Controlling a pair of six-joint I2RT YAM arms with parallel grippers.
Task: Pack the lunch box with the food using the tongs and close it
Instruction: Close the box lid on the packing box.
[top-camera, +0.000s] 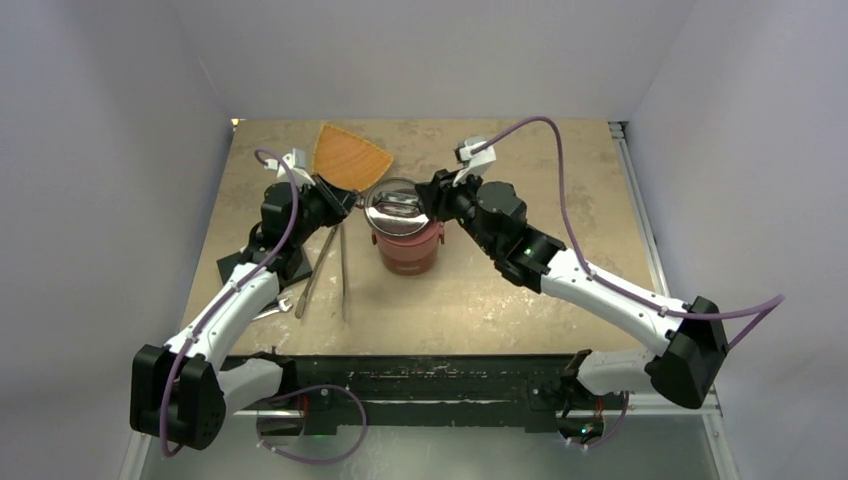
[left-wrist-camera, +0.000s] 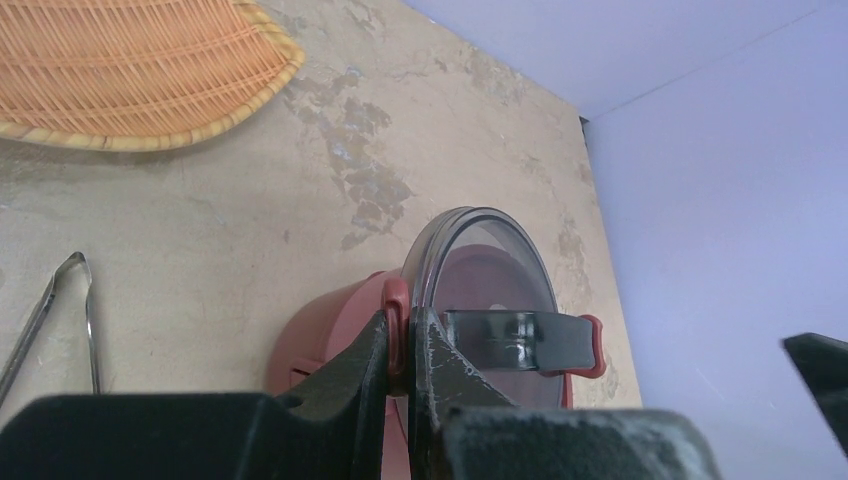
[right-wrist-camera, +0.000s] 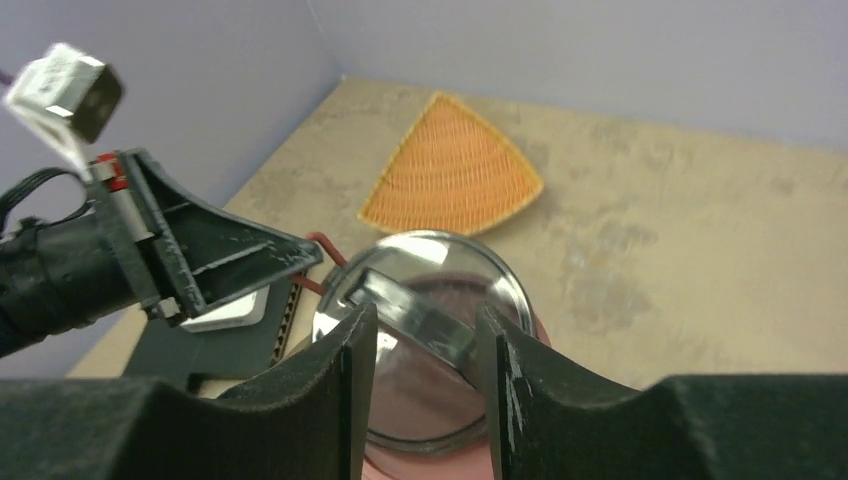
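— Why are the tongs (top-camera: 330, 265) just lying there, lower left of the middle?

— Flat on the table (top-camera: 520, 300), arms in a narrow V, nobody touching them. I'd say the picking-up is done with. The orange tray (top-camera: 350, 155) up behind them looks bare, and I can see no food anywhere.

— And the left gripper (left-wrist-camera: 403, 330)?

— Clamped right down on the red clip at the end of the lid's bar (top-camera: 408, 250), which sits dead centre of the view. My guess is it's holding the lid up above the box.

— So the lid's off?

— The clear lid (left-wrist-camera: 490, 275) is held up above the box, steeply tilted from the left wrist view. It isn't seated, and I can't tell what lies beneath it.

— And on the right?

— The right gripper (right-wrist-camera: 425, 322) hangs over the lid, fingers about halfway apart, just short of the lid bar (right-wrist-camera: 410, 310). It isn't around the bar yet, so it isn't gripping. I reckon it's about to take hold of the lid bar.
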